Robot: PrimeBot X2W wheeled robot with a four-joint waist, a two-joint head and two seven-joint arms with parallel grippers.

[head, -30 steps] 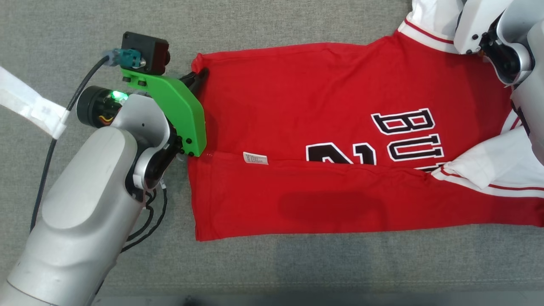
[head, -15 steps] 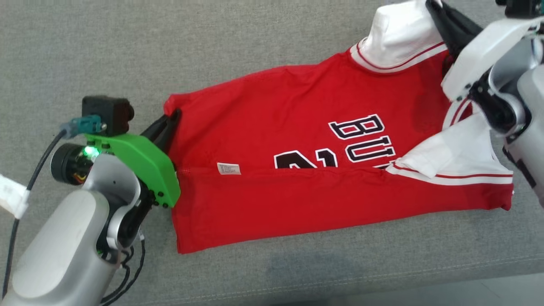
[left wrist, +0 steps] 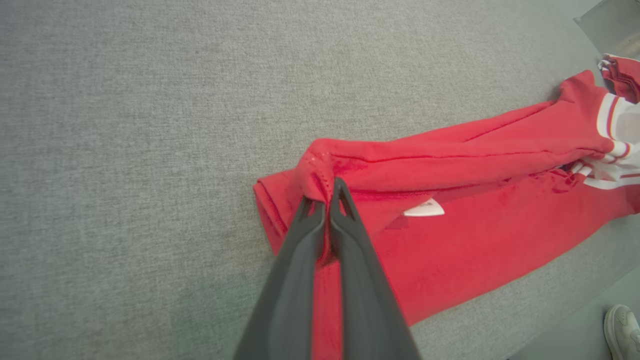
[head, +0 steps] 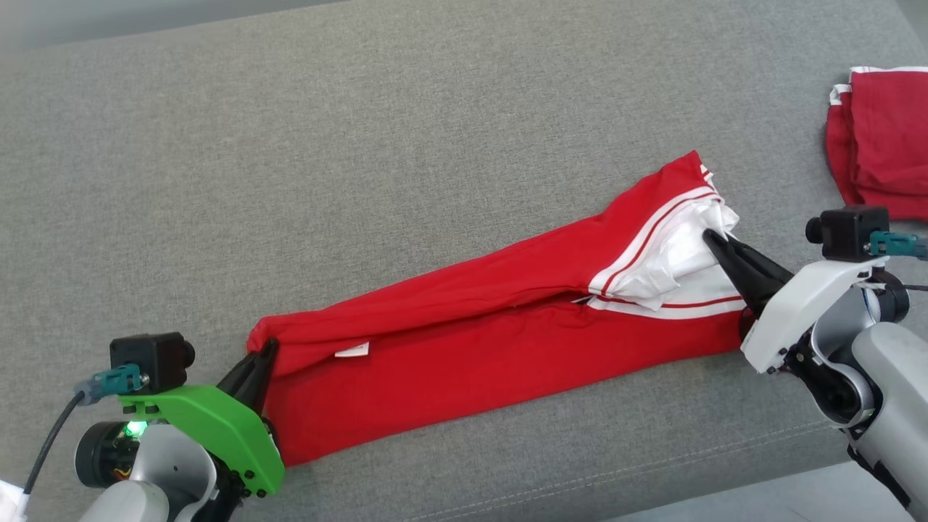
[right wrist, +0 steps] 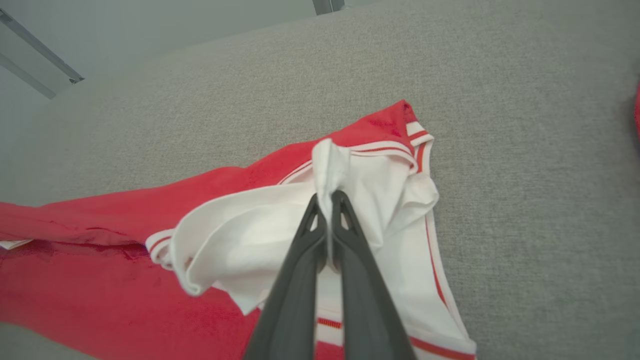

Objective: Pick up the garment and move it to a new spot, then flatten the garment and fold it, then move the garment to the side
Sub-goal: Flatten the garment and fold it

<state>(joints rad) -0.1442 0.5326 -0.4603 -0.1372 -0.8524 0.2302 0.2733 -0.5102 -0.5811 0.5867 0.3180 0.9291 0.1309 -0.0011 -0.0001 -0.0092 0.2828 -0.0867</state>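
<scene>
Since half a second ago the garment's [head: 471, 341] far edge has come over the near half, hiding the lettering. It lies as a long narrow band on the grey surface [head: 362, 145]. The left gripper [head: 262, 349] pinches its red hem corner and the right gripper [head: 712, 238] pinches its white sleeve cloth. A second red garment [head: 884, 138] lies well apart, far right.
</scene>
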